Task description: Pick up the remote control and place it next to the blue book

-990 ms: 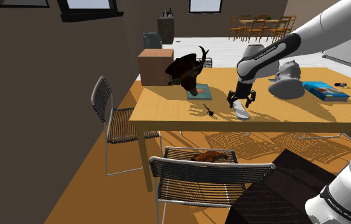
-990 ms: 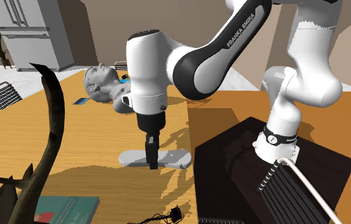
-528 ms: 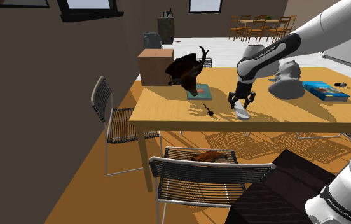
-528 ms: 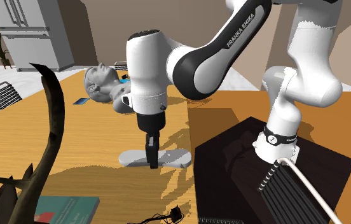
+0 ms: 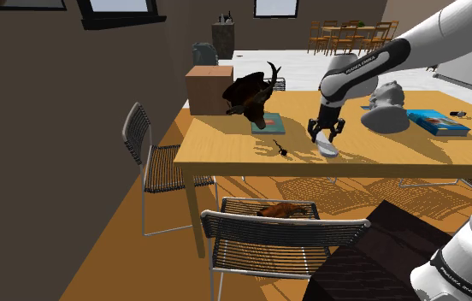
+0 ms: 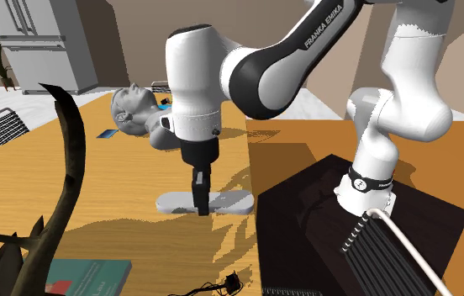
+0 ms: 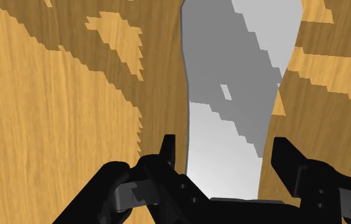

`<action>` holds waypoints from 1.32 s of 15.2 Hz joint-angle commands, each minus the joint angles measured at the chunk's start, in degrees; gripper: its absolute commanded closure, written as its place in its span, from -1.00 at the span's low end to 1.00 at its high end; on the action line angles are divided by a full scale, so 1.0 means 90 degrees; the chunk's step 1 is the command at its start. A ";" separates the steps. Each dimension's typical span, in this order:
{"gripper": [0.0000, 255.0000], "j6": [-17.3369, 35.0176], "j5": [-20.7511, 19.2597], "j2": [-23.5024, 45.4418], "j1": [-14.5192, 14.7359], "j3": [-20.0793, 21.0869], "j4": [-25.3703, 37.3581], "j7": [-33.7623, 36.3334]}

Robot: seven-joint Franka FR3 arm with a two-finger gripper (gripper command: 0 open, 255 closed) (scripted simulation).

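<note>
Fingers clenched on the grey remote (image 7: 225, 63), folks: gripper (image 6: 199, 202) grasping its middle, close to the tabletop (image 5: 226, 147) edge nearest the stand (image 5: 380, 248). Touching the wood or not, can't tell. "FRANKA EMIKA" reads along the arm (image 6: 323, 25). Further on sits a grey bust (image 5: 386, 109), then the blue book (image 5: 437, 121), well apart from the remote. Brown box (image 5: 208, 89) on the far corner, closed, contents unseen.

Table (image 5: 226, 152), by the shoulder view: box (image 5: 208, 90) at left, remote (image 5: 329, 150) at middle, bust (image 5: 386, 115) right of it, book (image 5: 438, 123) rightmost.
</note>
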 commanded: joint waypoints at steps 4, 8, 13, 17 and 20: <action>1.00 -0.0409 -0.0028 -0.0203 -0.0002 -0.0006 0.0206 0.0018; 1.00 -0.0737 -0.0049 -0.0357 -0.0001 -0.0007 0.0381 0.0036; 1.00 -0.1148 -0.0070 -0.0521 0.0000 -0.0007 0.0629 0.0056; 1.00 -0.1257 -0.0099 -0.0774 -0.0137 -0.0145 0.0481 -0.0203; 1.00 -0.1222 -0.0148 -0.1042 -0.0346 -0.0367 0.0174 -0.0609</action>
